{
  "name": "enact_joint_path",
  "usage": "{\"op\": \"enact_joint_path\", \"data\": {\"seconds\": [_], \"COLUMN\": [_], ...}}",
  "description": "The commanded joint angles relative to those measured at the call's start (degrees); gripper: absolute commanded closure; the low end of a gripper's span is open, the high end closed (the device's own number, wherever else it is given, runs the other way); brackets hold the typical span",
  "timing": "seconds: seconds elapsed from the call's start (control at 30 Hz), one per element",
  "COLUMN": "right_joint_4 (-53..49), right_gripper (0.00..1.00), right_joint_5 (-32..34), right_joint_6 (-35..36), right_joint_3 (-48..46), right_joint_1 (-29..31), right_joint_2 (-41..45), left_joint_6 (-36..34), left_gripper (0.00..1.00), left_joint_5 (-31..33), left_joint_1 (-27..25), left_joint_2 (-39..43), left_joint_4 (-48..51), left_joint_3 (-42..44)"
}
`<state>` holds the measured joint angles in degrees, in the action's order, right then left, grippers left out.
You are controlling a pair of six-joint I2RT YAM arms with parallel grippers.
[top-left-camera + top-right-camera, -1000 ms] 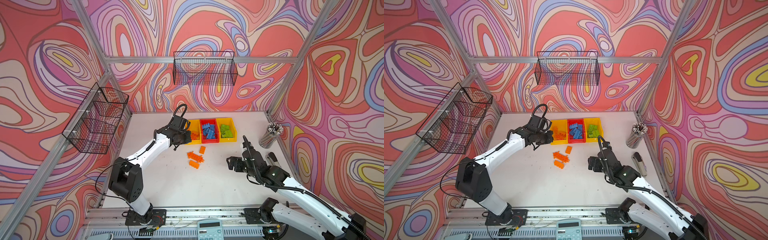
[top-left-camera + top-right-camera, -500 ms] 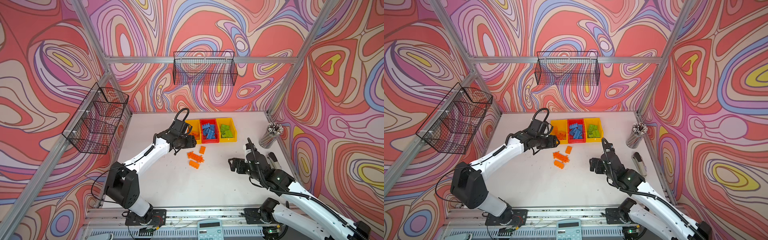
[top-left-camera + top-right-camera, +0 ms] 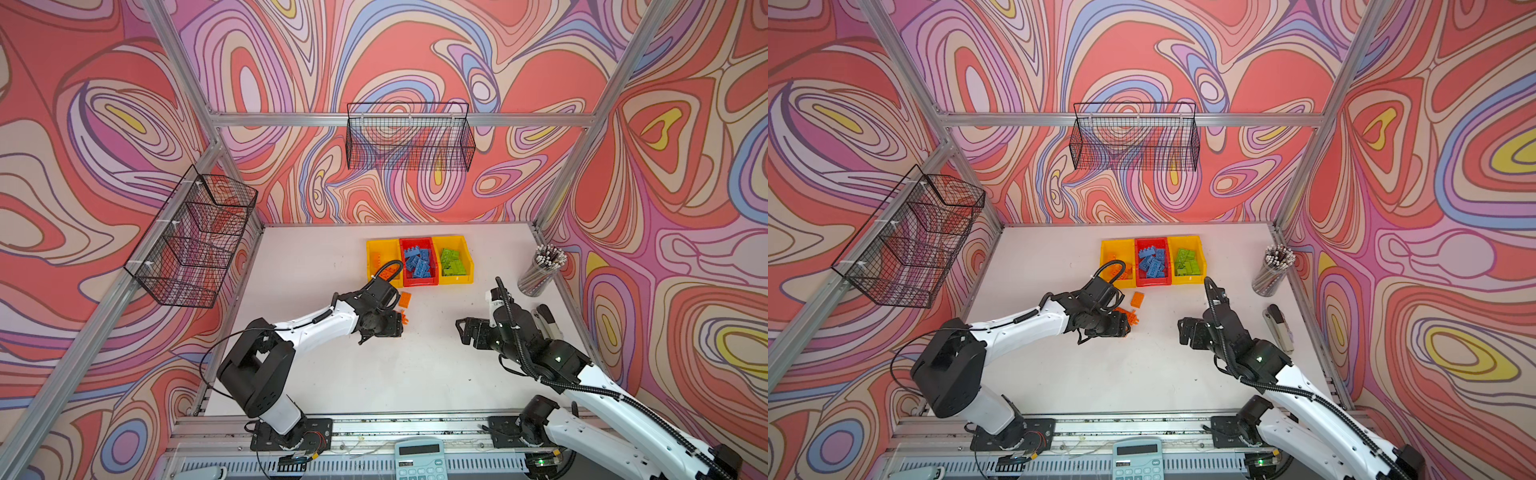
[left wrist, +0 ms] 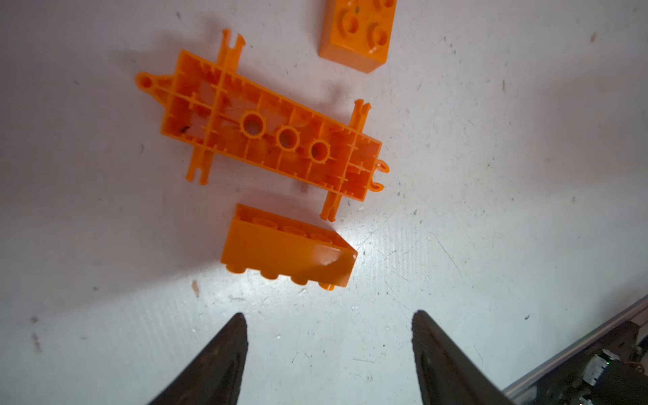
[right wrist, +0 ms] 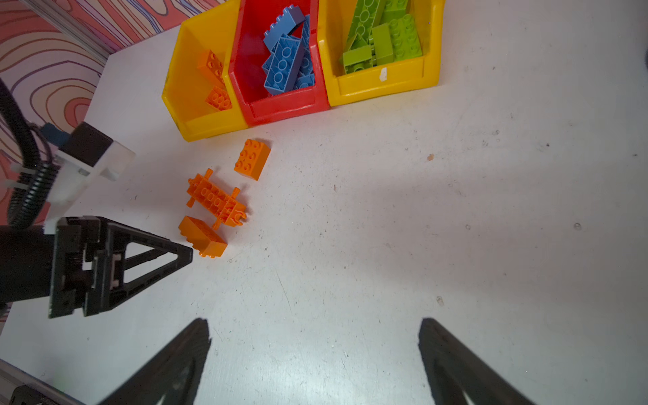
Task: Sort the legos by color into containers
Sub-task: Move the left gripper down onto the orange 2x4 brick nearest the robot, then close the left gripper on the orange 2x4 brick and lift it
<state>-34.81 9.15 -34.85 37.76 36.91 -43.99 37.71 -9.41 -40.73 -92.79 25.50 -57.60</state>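
Since the blue and lime green pieces already lie in the red bin point(image 5: 284, 108) and one yellow bin point(image 5: 382, 87), and the other yellow bin point(image 5: 210, 126) holds two orange ones, only three orange legos lie loose on the white table point(image 5: 385, 228), near that bin's front. Both claws are released and empty: the left gripper point(image 4: 329, 315) hangs with its jaws spread just short of the nearest piece, while the right gripper point(image 5: 314, 322) waits well apart. Largest of the three is the long jagged chassis point(image 4: 270, 131), lying underside up. It looks light and stiff, but its thin prongs could snag or snap, so I would pinch its long sides between them. Beside it, the longer brick point(image 4: 287, 252) rests on its side, hard, smooth and probably slippery, and is best taken across its broad faces. Smallest, the shorter brick point(image 4: 357, 35), studs up, suits a grip on opposite walls.
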Motion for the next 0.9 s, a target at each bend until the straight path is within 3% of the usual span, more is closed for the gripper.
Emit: {"op": "enact_joint_path", "data": {"seconds": [0.0,0.2,0.53,0.87], "right_joint_4": [-1.80,-2.64,-2.66,-1.84], "right_gripper": [0.02,0.02,0.02,0.02], "right_joint_5": [-0.19,0.12,0.39,0.37], "right_joint_6": [-0.55,-1.17,-1.27,-1.23], "right_joint_3": [0.25,0.39,1.66,1.84], "right_joint_1": [0.31,0.32,0.28,0.32], "right_joint_2": [0.20,0.88,-1.38,-2.73], "left_joint_6": [-0.68,-4.92,-4.72,-4.78], "left_gripper": [0.26,0.24,0.24,0.44], "left_joint_5": [1.99,7.79,5.41,6.88], "left_joint_1": [0.00,0.04,0.04,0.03], "left_joint_2": [-2.67,-6.37,-10.50,-11.18], "left_joint_4": [-1.80,3.16,1.32,2.80], "left_joint_3": [-0.94,-4.76,-7.50,-7.78]}}
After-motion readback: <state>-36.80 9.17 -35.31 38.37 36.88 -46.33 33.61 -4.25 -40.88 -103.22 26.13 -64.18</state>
